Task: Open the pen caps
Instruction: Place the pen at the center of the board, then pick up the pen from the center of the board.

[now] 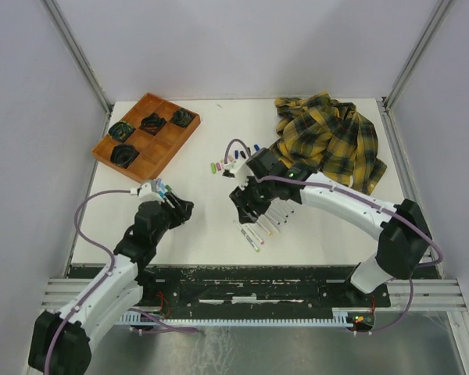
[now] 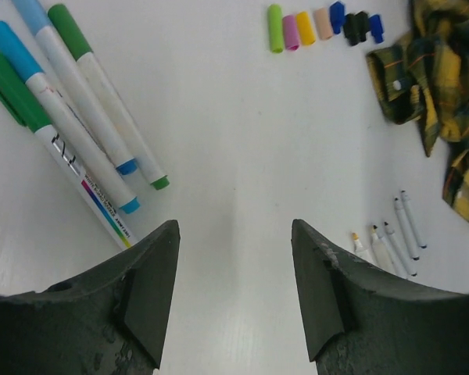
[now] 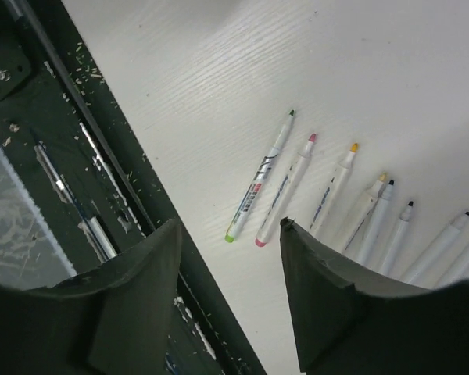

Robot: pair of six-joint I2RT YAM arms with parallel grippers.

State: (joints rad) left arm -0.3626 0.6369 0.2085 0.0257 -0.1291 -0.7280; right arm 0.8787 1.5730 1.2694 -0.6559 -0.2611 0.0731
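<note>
Left gripper (image 2: 234, 234) spread, empty | right gripper (image 3: 228, 234) spread, empty | risk: I nudge four markers (image 2: 70, 125), caps (image 2: 12, 51) on, rolling them apart.

You're looking at a white table (image 1: 203, 226) boxed in by plain grey walls (image 1: 242, 47), with aluminium posts (image 1: 77, 53) rising at its back corners. A dark strip (image 1: 258, 275) edges your near side, and the light is soft and even.

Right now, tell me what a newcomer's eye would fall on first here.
The yellow-and-black plaid cloth at far right stands out most, opposite the orange-brown wooden compartment tray at far left. Mid-table, a row of loose coloured plastic pen caps lies beyond a fan of uncapped white markers.
</note>
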